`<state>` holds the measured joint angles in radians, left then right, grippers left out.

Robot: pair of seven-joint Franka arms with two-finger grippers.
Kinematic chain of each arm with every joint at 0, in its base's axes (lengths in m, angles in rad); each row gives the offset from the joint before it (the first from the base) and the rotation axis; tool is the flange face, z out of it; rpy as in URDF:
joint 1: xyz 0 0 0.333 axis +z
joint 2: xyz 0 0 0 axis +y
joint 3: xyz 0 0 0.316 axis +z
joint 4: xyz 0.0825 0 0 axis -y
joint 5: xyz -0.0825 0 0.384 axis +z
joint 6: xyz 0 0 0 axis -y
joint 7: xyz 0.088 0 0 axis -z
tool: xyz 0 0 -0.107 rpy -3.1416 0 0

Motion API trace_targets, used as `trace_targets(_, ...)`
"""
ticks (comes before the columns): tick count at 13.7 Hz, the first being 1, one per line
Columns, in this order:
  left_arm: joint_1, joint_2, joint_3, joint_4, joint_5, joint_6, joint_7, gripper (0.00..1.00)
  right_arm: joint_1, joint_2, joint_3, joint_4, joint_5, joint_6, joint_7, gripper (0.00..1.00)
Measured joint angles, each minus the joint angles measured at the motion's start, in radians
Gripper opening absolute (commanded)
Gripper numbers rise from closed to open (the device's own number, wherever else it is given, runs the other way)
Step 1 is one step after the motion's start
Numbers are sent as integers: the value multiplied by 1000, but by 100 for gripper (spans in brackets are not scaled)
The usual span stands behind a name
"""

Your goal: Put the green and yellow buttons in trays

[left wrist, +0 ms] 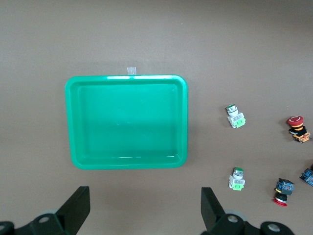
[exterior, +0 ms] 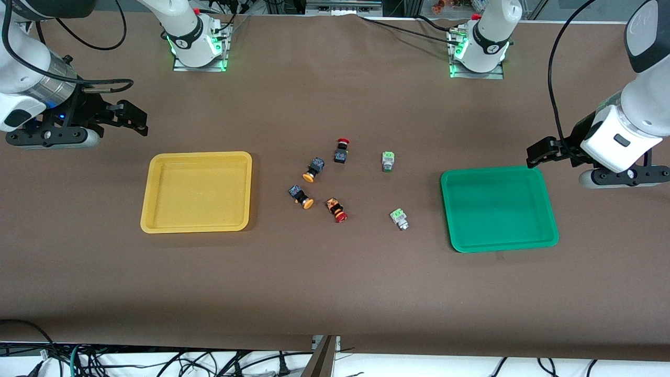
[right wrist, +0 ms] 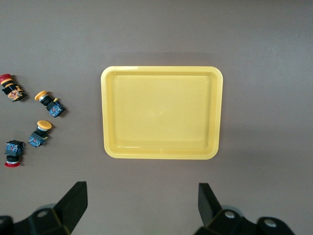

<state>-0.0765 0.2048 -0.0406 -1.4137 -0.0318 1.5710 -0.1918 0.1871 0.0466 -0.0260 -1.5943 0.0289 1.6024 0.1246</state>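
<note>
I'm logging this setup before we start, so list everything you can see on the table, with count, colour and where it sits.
yellow tray: one, yellow, empty, toward the right arm's end of the table.
green tray: one, green, empty, toward the left arm's end.
yellow-capped buttons: two, dark bodies, between the trays, closer to the yellow tray.
green-topped buttons: two, pale grey bodies, closer to the green tray.
red-capped buttons: two, dark bodies, among the others at mid table.
table: one, brown.
right gripper: open, empty, up by the yellow tray, waiting.
left gripper: open, empty, over the green tray's corner, waiting.
</note>
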Motion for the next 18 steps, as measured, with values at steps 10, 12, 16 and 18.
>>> trace_targets(10,0,3,0,0,0,0,0,100,0,0,0,0,0,0,0,100)
trace_targets(12,-1,4,-1,0,0,0,0,100,0,1,0,0,0,0,0,100)
trace_targets(16,-9,4,-6,0,0,0,0,100,-11,9,-1,1,0,1,0,100)
trace_targets(18,-21,8,-12,0,0,0,0,100,-23,10,-3,12,0,2,0,100)
